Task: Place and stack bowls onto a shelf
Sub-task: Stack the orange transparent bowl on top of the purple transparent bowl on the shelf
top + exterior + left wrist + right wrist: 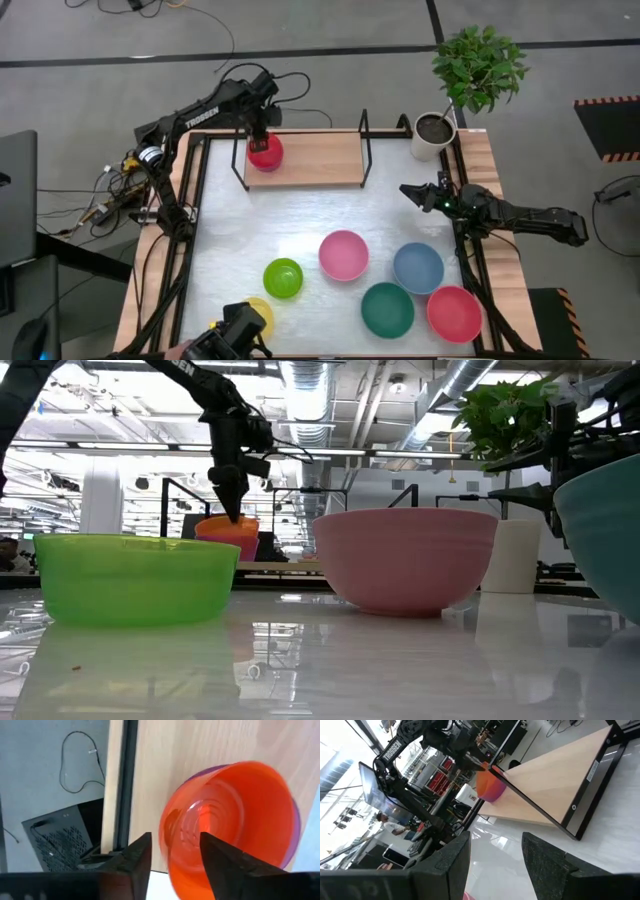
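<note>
The shelf [320, 158], a wooden board in a black frame, lies across the upper middle of the high view, on the white table [300, 215]. At its left end sits the small red bowl [266, 152], nested inside the purple bowl [295, 820], whose rim shows only as a thin edge around it in the left wrist view. The left gripper [259, 133] hangs directly over this stack; its fingers are parted, one on each side of the red bowl's near wall, and whether they press on it cannot be told. The right gripper [413, 192] hovers above the table at centre right of the high view, fingers spread apart and holding nothing. Six bowls remain on the table in the lower half of that view: the lime-green bowl [283, 277], the pink bowl [344, 254], the blue bowl [418, 267], the teal bowl [388, 309], the large red bowl [454, 313] and, at the bottom edge, the yellow bowl [262, 312]. A potted plant [436, 134] stands at the shelf's right end.
</note>
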